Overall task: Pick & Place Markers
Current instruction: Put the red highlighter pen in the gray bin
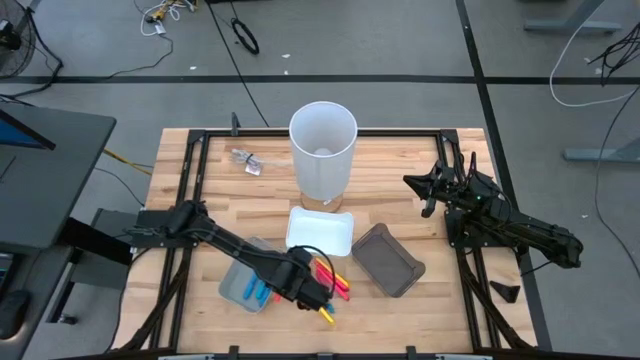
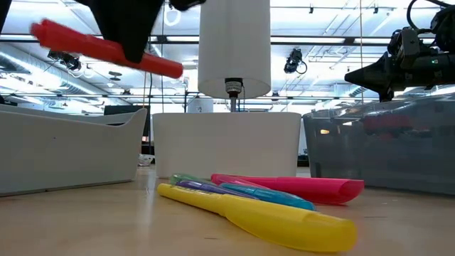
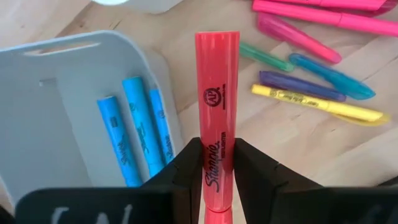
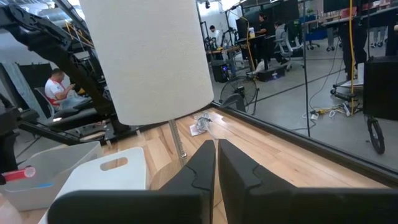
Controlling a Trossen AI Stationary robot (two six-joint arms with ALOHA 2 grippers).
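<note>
While its fingers clamp a red marker point(image 3: 217, 118), the left gripper point(image 1: 300, 283) hangs above the wood just beside the grey tray point(image 1: 232, 284), which holds three blue markers point(image 3: 138, 134). Loose markers point(image 1: 335, 285) in pink, green, blue, purple and yellow lie on the table on the gripper's other side from the tray. Well apart from the tray, the right gripper point(image 1: 424, 183) waits with fingers pressed together.
</note>
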